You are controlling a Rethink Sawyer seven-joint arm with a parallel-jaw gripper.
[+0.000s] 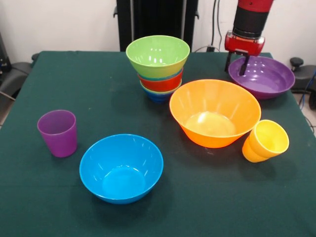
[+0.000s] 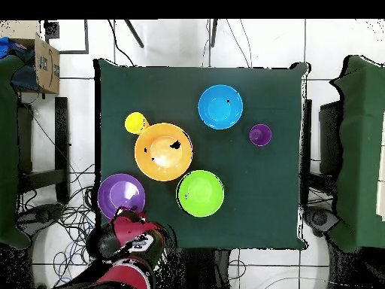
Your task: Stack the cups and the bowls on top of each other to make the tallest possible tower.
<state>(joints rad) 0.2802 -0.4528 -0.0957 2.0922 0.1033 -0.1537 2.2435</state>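
While upright, tower (image 1: 159, 69) leans slightly | yellow cup (image 1: 265, 141) tilted | gripper (image 1: 237, 66) over purple bowl (image 1: 264, 79) rim, fingers parted, empty.

The bench (image 1: 49, 79) has lots of bare room along the purple cup (image 1: 58, 132) side. The tall bowl pile (image 1: 158, 66), orange bowl (image 1: 215, 112) and yellow cup (image 1: 265, 140) crowd the other side.

Bright, even light; glossy glare

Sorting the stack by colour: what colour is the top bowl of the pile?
Green: the top bowl of the pile. The front view shows it best.
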